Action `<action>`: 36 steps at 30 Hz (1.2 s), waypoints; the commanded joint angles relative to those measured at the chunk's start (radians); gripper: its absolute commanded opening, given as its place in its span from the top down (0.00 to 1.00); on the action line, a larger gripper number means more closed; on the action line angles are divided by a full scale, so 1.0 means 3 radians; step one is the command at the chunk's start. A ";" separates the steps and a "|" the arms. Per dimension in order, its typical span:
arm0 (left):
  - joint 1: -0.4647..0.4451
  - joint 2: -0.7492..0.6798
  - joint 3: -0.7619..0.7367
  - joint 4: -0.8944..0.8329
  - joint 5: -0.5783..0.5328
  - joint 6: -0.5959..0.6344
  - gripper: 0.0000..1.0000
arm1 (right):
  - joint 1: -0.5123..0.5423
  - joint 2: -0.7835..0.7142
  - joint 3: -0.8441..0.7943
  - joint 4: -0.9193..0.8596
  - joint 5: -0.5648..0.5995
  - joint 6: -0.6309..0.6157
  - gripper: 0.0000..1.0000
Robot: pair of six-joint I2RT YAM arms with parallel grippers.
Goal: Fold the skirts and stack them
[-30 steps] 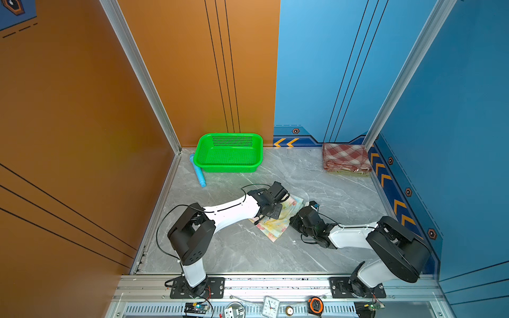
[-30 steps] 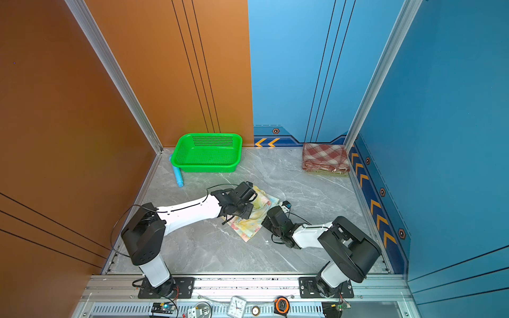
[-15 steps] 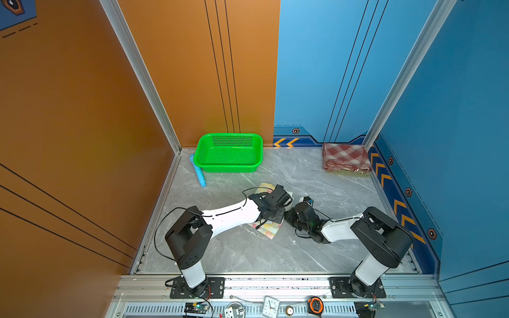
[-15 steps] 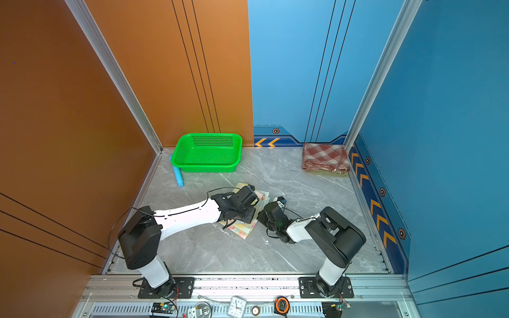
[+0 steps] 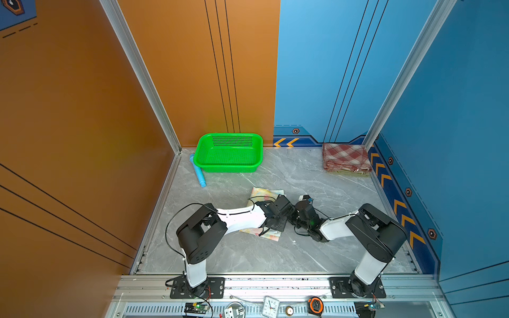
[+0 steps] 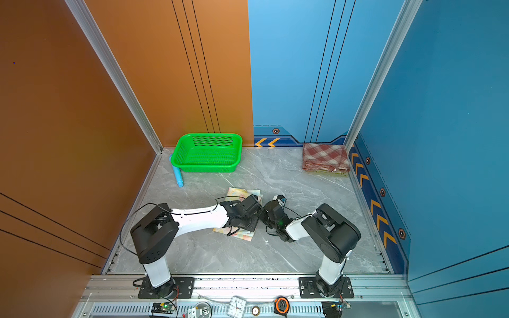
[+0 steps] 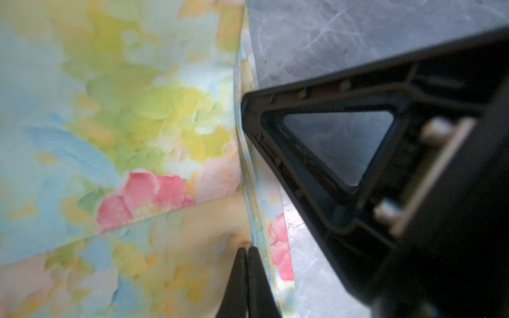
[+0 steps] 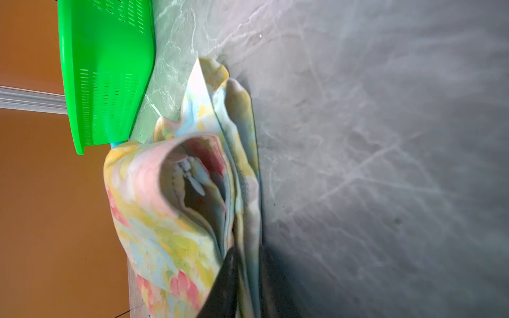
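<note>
Right now the floral skirt [image 5: 265, 193] lies folded near the middle of the grey marble table [image 5: 248, 258]. It is a narrow packet whose long axis runs roughly from 12 o'clock to 6 o'clock, one short end toward the back wall and the other toward the arm bases. The left arm lies across its middle and hides much of it in both top views. Both grippers meet almost nose to nose at its 3 o'clock long edge. The left gripper [image 7: 246, 264] has its fingertips pressed tight together right at that folded edge, and I cannot tell whether any fabric is caught between them. The right gripper [image 8: 248, 278] comes in low from 3 o'clock, and the skirt's stacked layers run between its two dark fingers, which stand slightly apart; whether they squeeze the cloth I cannot tell. In the right wrist view the top layer bulges in a loose open loop rather than lying flat. Off at 1 o'clock, in the back corner, the plaid skirt [image 5: 344, 157] sits folded on the olive-green skirt [image 5: 348, 173], of which only a thin strip shows along the near edge. A green basket [image 5: 228, 166] stands at 11 o'clock against the back wall, a blue tube [image 5: 199, 173] just beside it.
</note>
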 commanded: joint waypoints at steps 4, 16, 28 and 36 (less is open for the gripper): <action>-0.0003 0.0161 -0.0169 0.0317 0.0204 -0.0167 1.00 | -0.0047 0.0062 -0.0172 -0.0355 -0.0005 0.0002 0.73; 0.0092 0.0026 -0.0344 0.0515 0.0224 -0.0219 1.00 | -0.0141 -0.0098 -0.0325 -0.0342 -0.0163 -0.0122 0.52; 0.0186 -0.0301 -0.0642 0.1051 0.0380 -0.0269 1.00 | -0.0201 0.0240 -0.0395 0.0325 -0.0687 -0.0209 0.44; 0.0224 -0.0414 -0.0776 0.1302 0.0468 -0.0330 1.00 | -0.0178 0.0446 -0.0324 0.0318 -0.0730 -0.0216 0.45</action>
